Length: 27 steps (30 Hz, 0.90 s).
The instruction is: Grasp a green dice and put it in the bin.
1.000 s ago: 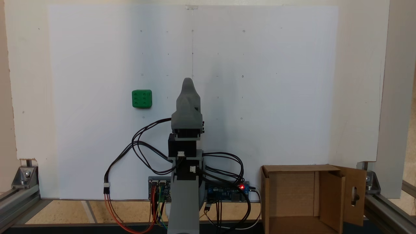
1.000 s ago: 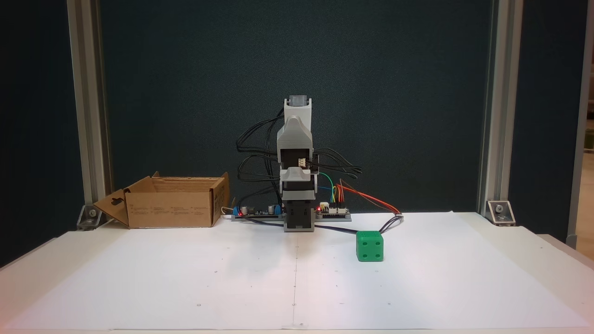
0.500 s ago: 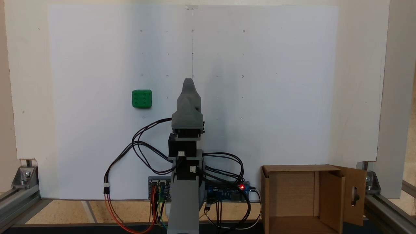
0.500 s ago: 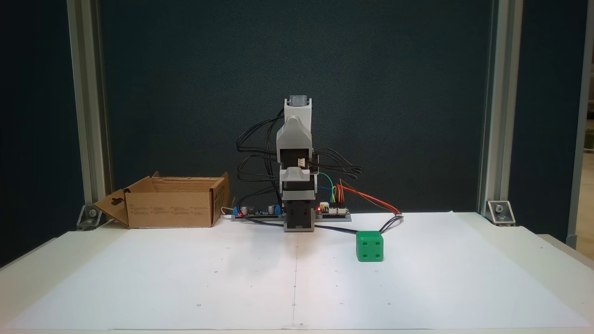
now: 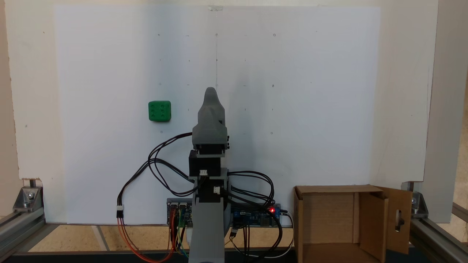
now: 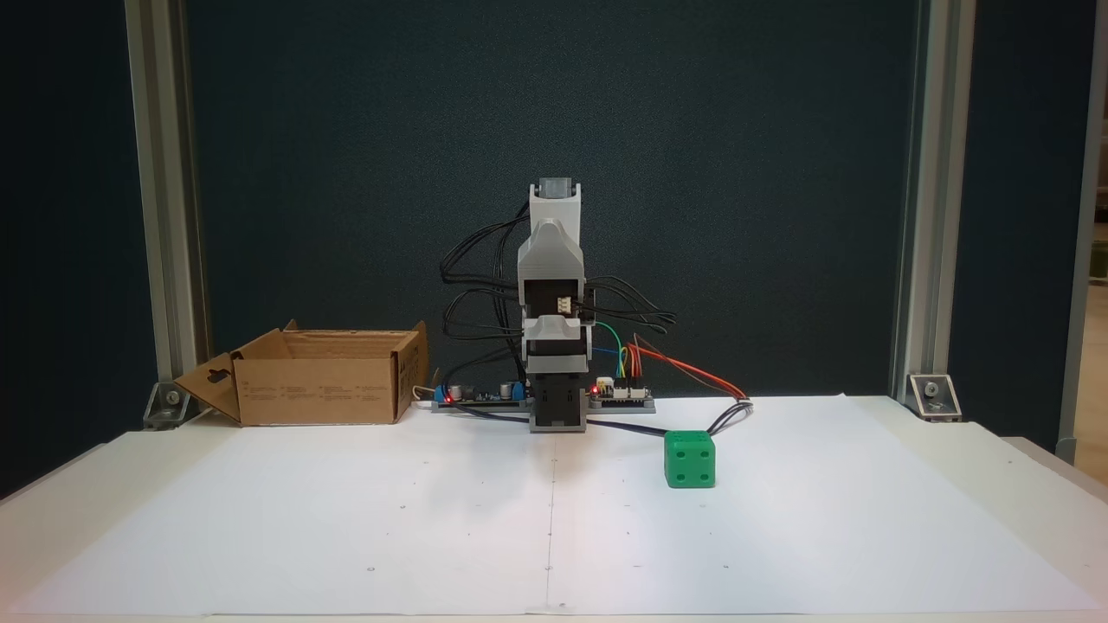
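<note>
Sitting untouched on the white paper (image 5: 292, 73), the green dice (image 5: 159, 111) lies at ten o'clock from the gripper (image 5: 211, 91), whose opening I cannot tell. Nothing is done; the bin (image 5: 329, 212) waits at four o'clock.

The white paper sheet (image 5: 292, 91) is lying flat and bare across most of the table, giving open passage on every side of the green dice (image 5: 159, 111). In a fixed view the dice (image 6: 690, 459) is sitting alone, with only the black cables (image 6: 727, 417) trailing near it behind. The folded arm (image 5: 210, 146) is standing at the sheet's middle edge, between the dice and the bin (image 5: 343, 223). The bin (image 6: 320, 376) is opening upward, 1 flap (image 6: 208, 385) sticking outward. 2 metal frame posts (image 6: 164, 199) are standing at the table's corners.
</note>
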Each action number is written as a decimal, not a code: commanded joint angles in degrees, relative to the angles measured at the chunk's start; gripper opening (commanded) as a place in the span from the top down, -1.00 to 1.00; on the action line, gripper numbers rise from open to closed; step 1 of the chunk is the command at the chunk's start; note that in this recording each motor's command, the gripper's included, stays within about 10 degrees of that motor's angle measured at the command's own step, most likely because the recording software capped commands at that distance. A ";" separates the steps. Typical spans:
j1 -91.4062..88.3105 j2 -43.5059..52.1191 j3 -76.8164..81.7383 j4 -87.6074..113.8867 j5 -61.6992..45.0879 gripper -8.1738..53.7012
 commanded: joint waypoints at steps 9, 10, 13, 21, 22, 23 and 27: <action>-1.67 6.33 2.81 -0.70 -0.09 -0.71; -1.67 6.33 2.81 -0.70 -0.09 -0.71; -1.76 6.24 2.81 0.09 -0.26 -0.70; -1.76 6.33 -0.18 14.41 0.09 -0.69; -1.67 6.33 -1.76 18.19 0.09 -0.69; -1.58 6.33 -3.25 22.59 0.09 -0.69; -1.23 6.42 -9.76 38.30 0.26 -0.69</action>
